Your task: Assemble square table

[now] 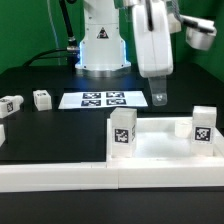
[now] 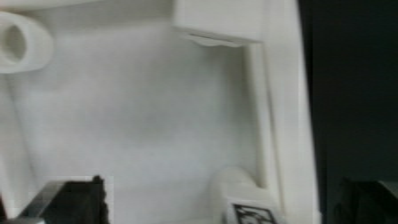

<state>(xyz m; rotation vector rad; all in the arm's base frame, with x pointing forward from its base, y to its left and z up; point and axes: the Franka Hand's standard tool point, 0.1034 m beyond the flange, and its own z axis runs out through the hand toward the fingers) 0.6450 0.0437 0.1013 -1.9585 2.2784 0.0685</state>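
Observation:
The square table's white tray-like top [image 1: 155, 148] lies at the front of the exterior view's right. Two tagged white legs stand upright on it, one at its left corner [image 1: 123, 131] and one at its right corner [image 1: 202, 124]. Two loose legs [image 1: 42, 98] [image 1: 10, 103] lie on the black table at the left. My gripper [image 1: 158, 99] hangs open above the top's far edge, holding nothing. In the wrist view the top's floor [image 2: 151, 120], a round socket [image 2: 18, 45] and a tagged leg [image 2: 249, 205] show below my gripper [image 2: 222, 205], whose dark fingertips [image 2: 71, 200] stand far apart.
The marker board [image 1: 100, 99] lies flat behind the top, in front of the robot base [image 1: 102, 45]. A long white wall piece [image 1: 60, 175] runs along the front edge. Another white part [image 1: 2, 131] shows at the left border.

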